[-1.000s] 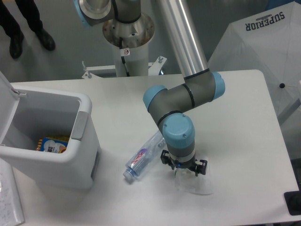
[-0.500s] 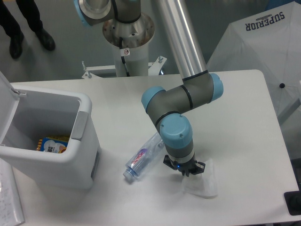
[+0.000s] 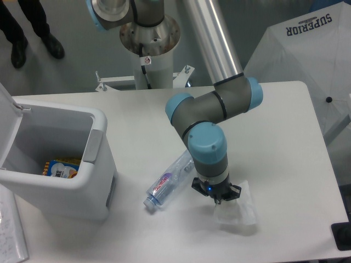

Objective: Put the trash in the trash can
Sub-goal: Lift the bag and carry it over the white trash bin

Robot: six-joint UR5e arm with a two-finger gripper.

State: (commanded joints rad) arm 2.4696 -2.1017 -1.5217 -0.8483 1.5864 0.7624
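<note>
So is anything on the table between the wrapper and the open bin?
Yes: the crushed bottle lies on the table between the wrapper, where the tool is, and the trash can. Its lid is open.

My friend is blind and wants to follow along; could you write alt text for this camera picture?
A robot arm's gripper is pinched on a clear wrapper on a white table. A crushed bottle lies to its left, beside an open white bin already holding some colourful packaging.
</note>
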